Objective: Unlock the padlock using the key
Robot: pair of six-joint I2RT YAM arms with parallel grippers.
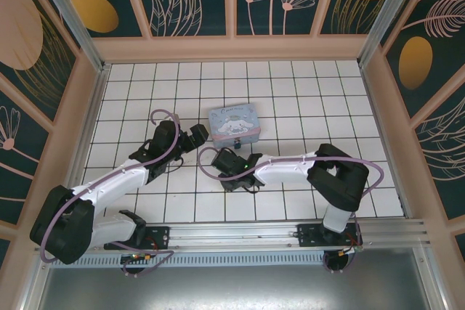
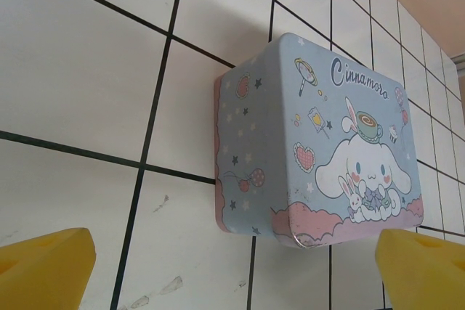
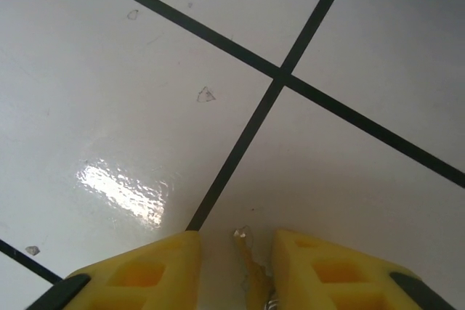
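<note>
**A:** Where was the key [image 3: 247, 252]?

**B:** Bottom centre of the right wrist view. A thin glinting sliver, probably it, lay between the right end effector [image 3: 236, 266]'s narrow-set fingers; I couldn't tell if it was gripped.

**A:** Advice?

**B:** Close squarely and lift off the counter [image 3: 145, 70] cleanly. The left end effector [image 2: 234, 266] gaped wide beside the cartoon box [image 2: 320, 136], which crowded mid-frame.

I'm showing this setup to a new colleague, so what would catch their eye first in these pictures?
The pastel cartoon-printed tin stands out first, sitting mid-table on the white tiles, with the left gripper wide open just beside it. A little nearer the robot, the right gripper sits low over a tile, its yellow fingers either side of a thin glinting scrap too small to identify.
</note>
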